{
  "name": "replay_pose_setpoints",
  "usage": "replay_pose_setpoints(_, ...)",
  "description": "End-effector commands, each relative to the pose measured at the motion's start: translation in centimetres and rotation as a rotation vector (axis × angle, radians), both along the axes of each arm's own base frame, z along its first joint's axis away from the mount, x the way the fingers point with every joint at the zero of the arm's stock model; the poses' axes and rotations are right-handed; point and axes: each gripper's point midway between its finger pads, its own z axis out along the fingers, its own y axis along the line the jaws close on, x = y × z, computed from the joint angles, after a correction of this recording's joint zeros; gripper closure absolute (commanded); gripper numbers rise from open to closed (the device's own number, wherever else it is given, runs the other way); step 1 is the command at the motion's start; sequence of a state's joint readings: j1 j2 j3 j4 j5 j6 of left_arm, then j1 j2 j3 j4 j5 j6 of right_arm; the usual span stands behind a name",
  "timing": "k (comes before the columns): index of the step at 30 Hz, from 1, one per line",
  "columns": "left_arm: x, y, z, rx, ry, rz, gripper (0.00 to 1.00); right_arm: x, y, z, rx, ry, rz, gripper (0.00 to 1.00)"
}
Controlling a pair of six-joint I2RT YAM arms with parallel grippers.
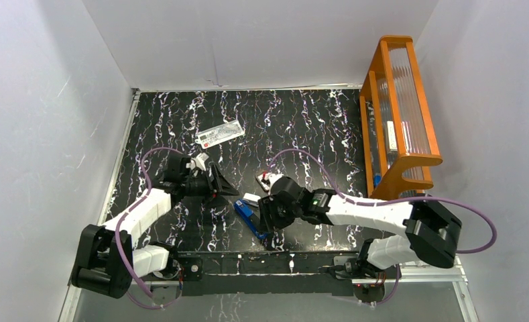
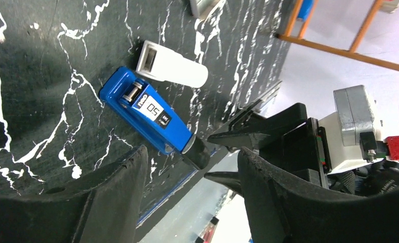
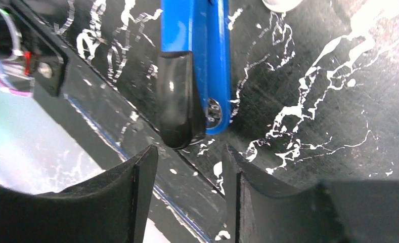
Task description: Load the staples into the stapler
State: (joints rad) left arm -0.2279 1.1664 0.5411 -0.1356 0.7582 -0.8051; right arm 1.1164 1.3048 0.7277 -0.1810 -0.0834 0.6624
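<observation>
The stapler (image 1: pixel 250 216) is lying on the bench (image 1: pixel 302 127), with a white sleeve (image 2: pixel 172 71) just beside it; I cannot tell what is inside the sleeve. The left claw (image 2: pixel 191 152) and right claw (image 3: pixel 191 151) are gaping, gripping nothing. The right one is hovering at the stapler's black end.

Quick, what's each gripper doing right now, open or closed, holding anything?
Left gripper: open, holding nothing.
Right gripper: open, holding nothing, just short of the black end of the small blue hand stapler.
</observation>
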Motion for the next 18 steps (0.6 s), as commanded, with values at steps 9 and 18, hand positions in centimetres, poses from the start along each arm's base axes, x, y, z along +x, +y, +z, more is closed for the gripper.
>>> replay_pose_setpoints(9, -0.8, -1.1, -3.8, 0.152, 0.012, -0.003, 0.42, 0.3, 1.9, 0.6, -0.015, -0.01, 0.029, 0.5)
replay_pose_setpoints(18, -1.6, -1.4, -6.1, 0.233, 0.037, -0.007, 0.56, 0.5, 2.0, -0.7, -0.054, 0.002, 0.025, 0.53)
